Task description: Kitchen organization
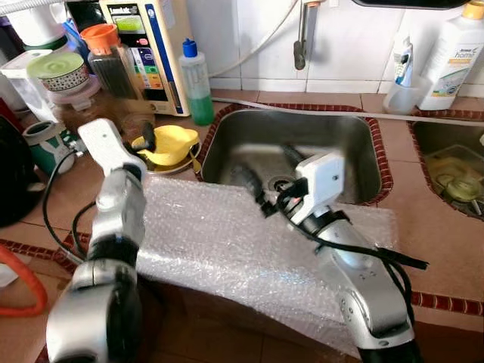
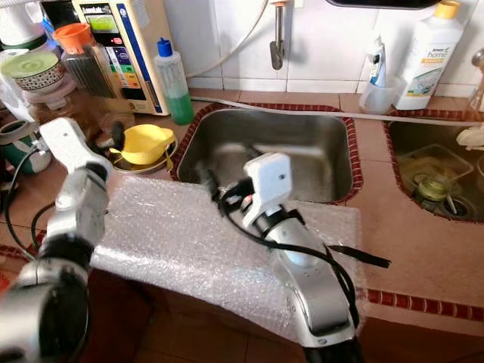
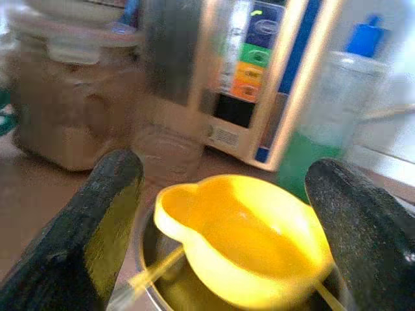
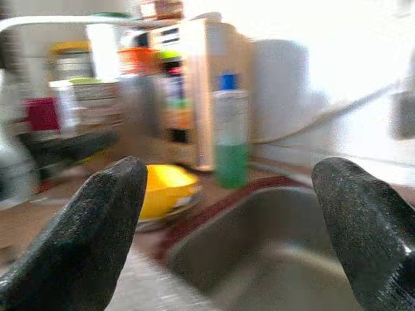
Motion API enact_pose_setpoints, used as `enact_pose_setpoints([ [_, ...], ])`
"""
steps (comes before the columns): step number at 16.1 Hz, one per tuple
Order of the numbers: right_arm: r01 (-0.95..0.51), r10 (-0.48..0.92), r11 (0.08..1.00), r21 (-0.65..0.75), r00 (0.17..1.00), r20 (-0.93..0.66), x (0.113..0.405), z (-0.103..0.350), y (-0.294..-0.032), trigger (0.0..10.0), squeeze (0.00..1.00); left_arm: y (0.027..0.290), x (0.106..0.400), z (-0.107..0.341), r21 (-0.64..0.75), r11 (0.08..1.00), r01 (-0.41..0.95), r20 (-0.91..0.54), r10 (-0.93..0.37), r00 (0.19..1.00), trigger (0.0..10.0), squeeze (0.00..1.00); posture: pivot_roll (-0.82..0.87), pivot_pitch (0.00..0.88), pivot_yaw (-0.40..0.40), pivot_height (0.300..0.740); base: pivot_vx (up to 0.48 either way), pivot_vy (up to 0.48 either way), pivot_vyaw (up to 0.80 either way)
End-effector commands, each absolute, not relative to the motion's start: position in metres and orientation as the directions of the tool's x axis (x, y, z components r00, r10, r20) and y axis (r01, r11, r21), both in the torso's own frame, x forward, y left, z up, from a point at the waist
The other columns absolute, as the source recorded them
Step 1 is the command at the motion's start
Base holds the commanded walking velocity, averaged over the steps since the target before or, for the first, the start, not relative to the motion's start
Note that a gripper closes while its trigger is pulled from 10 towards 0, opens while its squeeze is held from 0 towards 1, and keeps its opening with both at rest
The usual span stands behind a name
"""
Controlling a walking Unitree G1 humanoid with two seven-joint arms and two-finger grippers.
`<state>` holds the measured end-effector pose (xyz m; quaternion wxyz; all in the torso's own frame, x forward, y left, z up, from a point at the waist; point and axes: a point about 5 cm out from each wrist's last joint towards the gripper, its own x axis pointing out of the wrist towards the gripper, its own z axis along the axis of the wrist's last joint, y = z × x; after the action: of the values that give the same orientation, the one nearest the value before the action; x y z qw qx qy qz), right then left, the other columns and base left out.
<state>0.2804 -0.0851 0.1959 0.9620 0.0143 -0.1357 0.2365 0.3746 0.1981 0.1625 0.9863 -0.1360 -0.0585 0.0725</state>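
- Left eye view: left gripper [image 1: 149, 141] up close to the yellow cup [image 1: 169, 144], fingers spread apart, nothing held. Yellow cup sitting in a shiny metal bowl [image 1: 189, 164] on the counter [image 1: 431, 227], just beside the sink [image 1: 302, 144]. Best to go slow here, one finger on each side of the cup.
- Same view: right gripper [image 1: 261, 185] over the near edge of the sink, fingers spread wide, nothing between them. Bubble wrap [image 1: 227, 242] lying flat on the counter and hanging over the front edge. Good to keep the arms from dragging it.
- Right eye view: same scene. Green soap bottle [image 2: 173, 83] standing just behind the yellow cup, near the white machine [image 2: 125, 45] with colored buttons. Careful not to bump the bottle when lifting.
- Left wrist view: two black fingers [image 3: 97, 227] wide open, yellow cup [image 3: 249, 243] right in the gap, spout toward the near finger. Thin sticks under the cup in the bowl. Probably smart to pinch the cup by its rim, not the bowl, and lift straight up.
- Right wrist view: blurry. Fingers [image 4: 78, 240] far apart, sink below, yellow cup [image 4: 165, 188] and green bottle well off ahead. Looks like moving; fine to stay out of the left arm's way.
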Motion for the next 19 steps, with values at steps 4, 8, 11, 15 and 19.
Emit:
enact_pose_setpoints([
  [4, -0.298, 0.295, 0.954, -0.039, 0.905, 0.305, 0.294, 0.203, -0.112, 10.0, 0.0, 0.172, 0.336, 0.163, -0.048, 0.993, 0.104, 0.14, -0.096, 0.985, 10.0, 1.0, 0.01, 0.01, 0.097, 0.74, 0.0, 0.0, 0.0],
  [8, -0.212, 0.223, 0.975, -0.07, 0.925, 0.308, 0.298, 0.202, -0.128, 10.0, 0.0, 0.175, 0.305, 0.173, 0.12, 0.978, 0.168, 0.154, -0.186, 0.971, 10.0, 1.0, 0.04, 0.003, 0.071, 0.74, 0.0, 0.0, 0.0],
  [11, -0.163, 0.177, 0.984, -0.072, 0.937, 0.302, 0.297, 0.2, -0.136, 10.0, 0.0, 0.171, 0.292, 0.166, 0.132, 0.981, 0.143, 0.079, -0.154, 0.985, 10.0, 0.0, 0.03, 0.0, 0.074, 0.74, 0.0, 0.0, 0.0],
  [15, -0.122, 0.14, 0.99, -0.076, 0.942, 0.304, 0.297, 0.2, -0.142, 10.0, 0.0, 0.136, 0.291, 0.15, 0.022, 0.974, 0.224, 0.061, -0.225, 0.972, 10.0, 0.0, 0.02, 0.007, 0.087, 0.74, 0.0, 0.0, 0.0],
  [19, -0.124, 0.14, 0.99, -0.073, 0.947, 0.29, 0.299, 0.198, -0.14, 10.0, 0.0, 0.113, 0.295, 0.16, -0.013, 0.953, 0.304, 0.084, -0.302, 0.95, 10.0, 0.0, 0.02, 0.013, 0.081, 0.74, 0.0, 0.0, -0.73],
])
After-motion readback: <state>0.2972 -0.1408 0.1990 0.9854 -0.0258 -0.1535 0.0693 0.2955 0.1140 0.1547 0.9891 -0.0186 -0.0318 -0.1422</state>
